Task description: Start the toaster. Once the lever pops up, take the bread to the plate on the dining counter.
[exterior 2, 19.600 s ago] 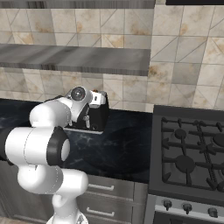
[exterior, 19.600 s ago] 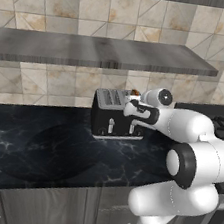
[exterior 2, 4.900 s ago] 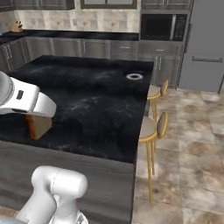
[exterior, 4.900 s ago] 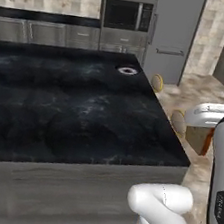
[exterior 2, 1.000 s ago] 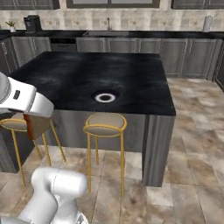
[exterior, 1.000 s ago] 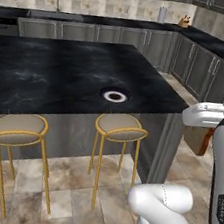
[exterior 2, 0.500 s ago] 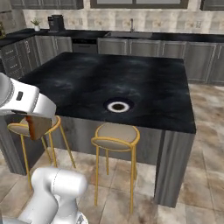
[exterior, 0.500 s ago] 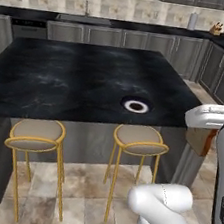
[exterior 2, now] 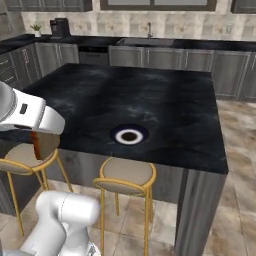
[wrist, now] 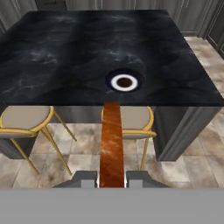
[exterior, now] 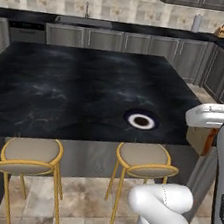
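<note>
My gripper (wrist: 111, 179) is shut on the bread (wrist: 111, 142), seen edge-on in the hand view as an orange-brown strip between the two fingertips (wrist: 89, 178). From the base cameras the tan slice (exterior: 201, 140) (exterior 2: 44, 145) hangs under the white hand, off the near edge of the dining counter (exterior: 72, 88) (exterior 2: 160, 100) (wrist: 78, 48). The plate (exterior: 141, 120) (exterior 2: 129, 136) (wrist: 124, 82), white ring and dark rim, lies on the slab close to that near edge, ahead of the bread. The toaster is out of view.
Two yellow-framed round stools (exterior: 29, 154) (exterior: 144, 159) stand under the counter's near edge, between me and the slab. Grey cabinets with a sink (exterior: 84, 21) run along the back wall. Tiled floor lies open to the right of the counter (exterior 2: 235, 150).
The whole picture has shifted as the base drives: counter, plate and stools have grown nearer. The bread stays clamped in the gripper.
</note>
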{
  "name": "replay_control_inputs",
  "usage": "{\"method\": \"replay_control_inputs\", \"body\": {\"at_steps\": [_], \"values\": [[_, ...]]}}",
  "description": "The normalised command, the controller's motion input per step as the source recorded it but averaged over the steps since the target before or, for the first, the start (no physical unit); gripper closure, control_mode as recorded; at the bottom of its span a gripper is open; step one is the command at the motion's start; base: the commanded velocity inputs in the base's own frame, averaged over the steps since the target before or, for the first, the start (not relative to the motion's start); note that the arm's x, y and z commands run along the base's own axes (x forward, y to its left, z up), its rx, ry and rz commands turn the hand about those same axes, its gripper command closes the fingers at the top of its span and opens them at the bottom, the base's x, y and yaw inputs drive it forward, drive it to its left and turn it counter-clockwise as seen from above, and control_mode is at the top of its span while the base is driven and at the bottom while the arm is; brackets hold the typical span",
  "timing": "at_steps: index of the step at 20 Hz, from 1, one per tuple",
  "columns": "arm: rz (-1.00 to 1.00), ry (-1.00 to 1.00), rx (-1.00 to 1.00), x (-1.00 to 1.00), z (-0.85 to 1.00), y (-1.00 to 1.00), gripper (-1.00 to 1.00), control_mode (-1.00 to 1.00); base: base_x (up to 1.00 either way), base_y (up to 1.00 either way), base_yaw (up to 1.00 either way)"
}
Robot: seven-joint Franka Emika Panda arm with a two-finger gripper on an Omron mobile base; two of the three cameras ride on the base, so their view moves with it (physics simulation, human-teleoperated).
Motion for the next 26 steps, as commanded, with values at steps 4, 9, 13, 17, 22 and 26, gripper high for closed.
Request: {"method": "replay_control_inputs", "body": {"at_steps": [4, 9, 13, 17, 22, 26], "values": [[0.0, 0.0, 0.0, 0.0, 0.0, 0.0, 1.0, 1.0, 0.63, -0.24, 0.0], [0.0, 0.0, 0.0, 0.0, 0.0, 0.0, 1.0, 1.0, 0.62, -0.22, 0.0], [0.0, 0.0, 0.0, 0.0, 0.0, 0.0, 1.0, 1.0, 0.37, -0.27, -0.01], [0.0, 0.0, 0.0, 0.0, 0.0, 0.0, 1.0, 1.0, 0.31, -0.3, -0.03], [0.0, 0.0, 0.02, 0.13, 0.0, -0.07, 1.0, -1.0, 0.37, -0.25, -0.01], [0.01, 0.09, 0.14, 0.72, -0.01, -0.47, 1.0, -1.0, 0.0, 0.0, 0.0]]}}
